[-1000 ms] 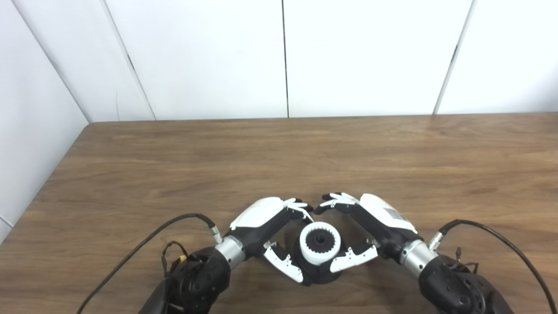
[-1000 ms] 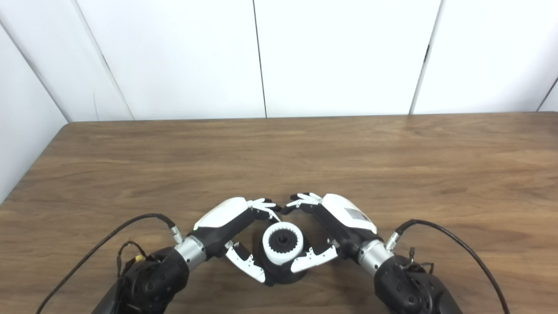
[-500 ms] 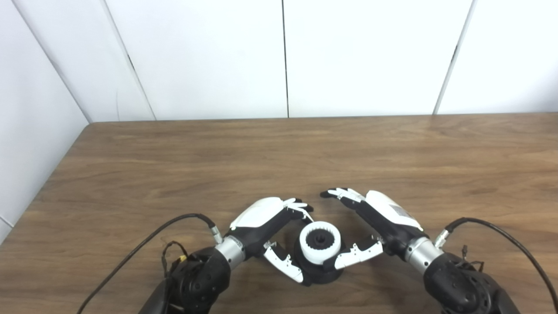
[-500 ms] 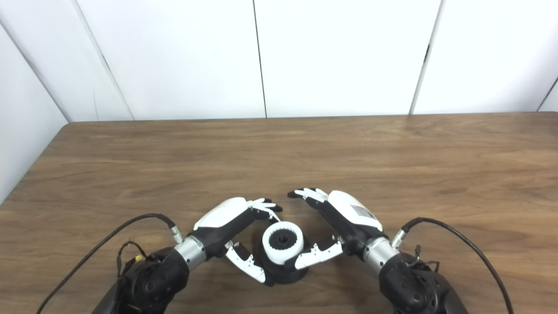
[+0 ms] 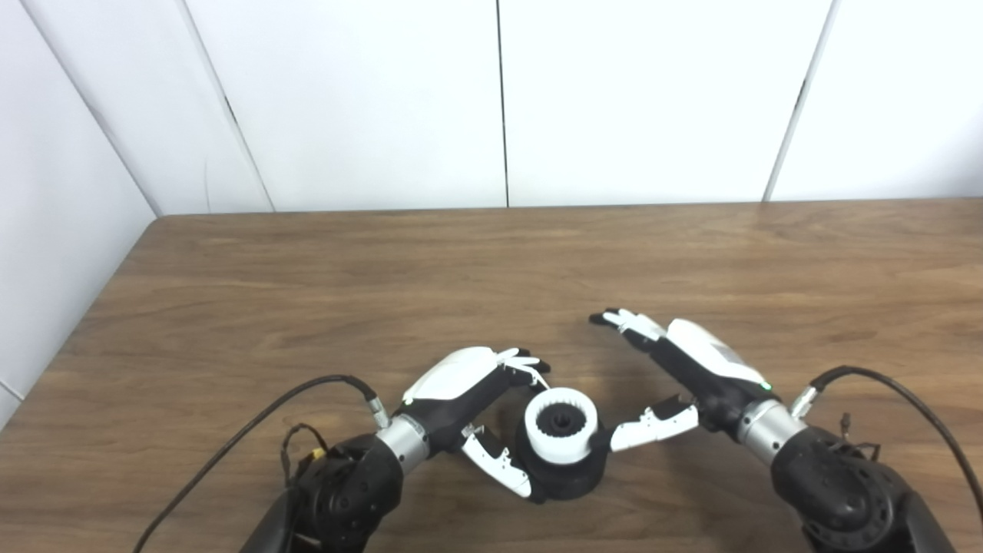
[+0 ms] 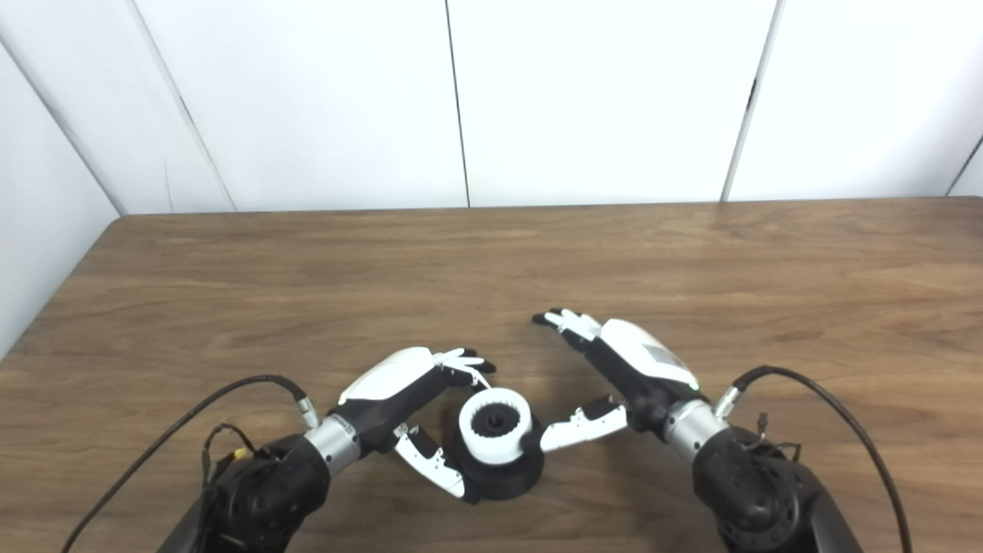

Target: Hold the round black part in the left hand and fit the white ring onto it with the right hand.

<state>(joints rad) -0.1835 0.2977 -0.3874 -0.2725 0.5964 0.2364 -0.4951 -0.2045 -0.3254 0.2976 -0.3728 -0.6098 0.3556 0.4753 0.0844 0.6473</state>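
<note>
White ring (image 5: 561,425) sits on the round black part (image 5: 564,476), grasped by my left hand (image 5: 476,399); right hand (image 5: 676,376), at 3 o'clock, released.

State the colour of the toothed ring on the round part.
White ring; black part. Left eye view.

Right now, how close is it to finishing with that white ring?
Nearly done, it seems. The white ring already sits on the round black part, which rests on the table. The left hand cups the part. The right hand is open and empty beside it. Left: perhaps only letting go.
</note>
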